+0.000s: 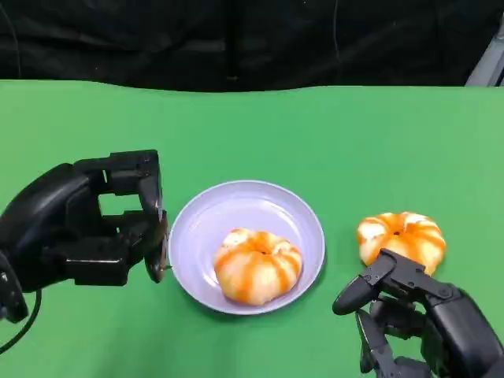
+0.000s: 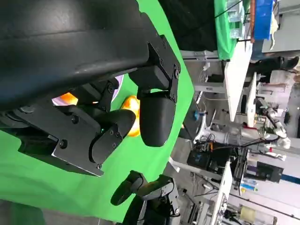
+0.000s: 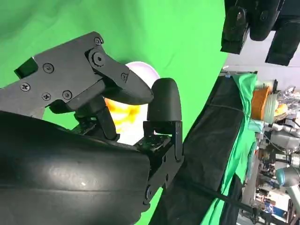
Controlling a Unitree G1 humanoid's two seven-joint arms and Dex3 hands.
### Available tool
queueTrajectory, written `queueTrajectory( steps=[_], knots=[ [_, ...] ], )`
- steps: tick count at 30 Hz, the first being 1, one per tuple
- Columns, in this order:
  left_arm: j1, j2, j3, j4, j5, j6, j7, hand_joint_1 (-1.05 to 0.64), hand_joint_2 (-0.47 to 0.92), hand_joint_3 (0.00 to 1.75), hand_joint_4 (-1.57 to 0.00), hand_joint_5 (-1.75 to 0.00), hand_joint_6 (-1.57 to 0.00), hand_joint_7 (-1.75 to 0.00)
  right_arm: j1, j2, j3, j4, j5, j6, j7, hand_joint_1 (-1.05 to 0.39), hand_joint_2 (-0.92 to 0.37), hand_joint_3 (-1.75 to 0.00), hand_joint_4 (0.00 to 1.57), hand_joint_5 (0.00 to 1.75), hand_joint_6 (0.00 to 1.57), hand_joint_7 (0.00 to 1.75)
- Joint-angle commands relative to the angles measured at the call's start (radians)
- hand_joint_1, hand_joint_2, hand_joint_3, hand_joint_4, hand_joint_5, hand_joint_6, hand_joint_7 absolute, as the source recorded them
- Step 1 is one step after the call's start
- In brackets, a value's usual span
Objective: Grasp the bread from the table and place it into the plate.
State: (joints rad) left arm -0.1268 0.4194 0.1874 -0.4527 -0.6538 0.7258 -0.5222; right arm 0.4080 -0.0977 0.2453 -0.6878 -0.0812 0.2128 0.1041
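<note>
Black left hand (image 1: 87, 228): positioned just beside the near-left rim of the plate (image 1: 197, 224), fingers nearly closed, holding nothing, fingertips close to or touching the rim; contact cannot be confirmed. Judged as clear of its load.

Lavender plate, directly to the right of the left hand: contains one orange-striped bread (image 1: 257, 265), resting inside the bowl toward the near side. First placement judged complete.

Second bread (image 1: 402, 238): on the green table (image 1: 331, 134), well apart from the plate, just beyond the fingers of the right hand (image 1: 413, 319). Not yet grasped. Right hand: fingers nearly closed, holding nothing, pointed toward this bread from the near side; no contact visible. Remaining, if this bread is also to be moved: close on it, lift, carry left to the plate, release.

Surface: flat green covering, uniform, no creases visible near either hand. Black curtain (image 1: 236, 39) behind the far table edge.

Room, as seen from the wrist views: workbenches with cables and equipment (image 2: 243, 154) beyond the left hand; another green cloth (image 3: 243, 140) and cluttered shelving beyond the right hand. Details too small to identify.
</note>
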Motion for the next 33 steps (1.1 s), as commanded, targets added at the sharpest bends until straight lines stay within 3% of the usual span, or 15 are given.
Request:
queueTrajectory(
  steps=[1,9,12,33],
  knots=[
    [0.115,-0.035,0.072,0.019,-0.04,-0.064,-0.015,-0.03,0.63,1.19,-0.83,-1.75,-0.69,-1.75,0.005,-0.007,-0.016,0.003,0.006,-0.011,0.0,-0.07,-0.69,-0.98,0.75,1.75,0.7,1.48],
    [0.191,-0.067,0.099,0.037,-0.083,-0.12,-0.025,-0.05,0.61,1.26,-0.85,-1.75,-0.7,-1.75,0.007,-0.008,-0.022,0.004,0.009,-0.01,0.004,-0.07,-0.7,-0.97,0.76,1.75,0.7,1.47],
    [0.224,-0.087,0.128,0.064,-0.151,-0.117,-0.047,-0.07,0.55,1.36,-0.88,-1.75,-0.76,-1.71,0.005,-0.008,-0.026,0.009,0.013,-0.011,0.008,-0.07,-0.69,-0.97,0.76,1.75,0.7,1.47],
    [0.285,-0.105,0.118,0.049,-0.15,-0.14,0.012,-0.05,0.48,1.49,-0.9,-1.75,-0.8,-1.75,0.0,-0.009,-0.033,0.018,0.012,-0.021,0.015,-0.07,-0.69,-0.98,0.76,1.75,0.7,1.47]
  ],
)
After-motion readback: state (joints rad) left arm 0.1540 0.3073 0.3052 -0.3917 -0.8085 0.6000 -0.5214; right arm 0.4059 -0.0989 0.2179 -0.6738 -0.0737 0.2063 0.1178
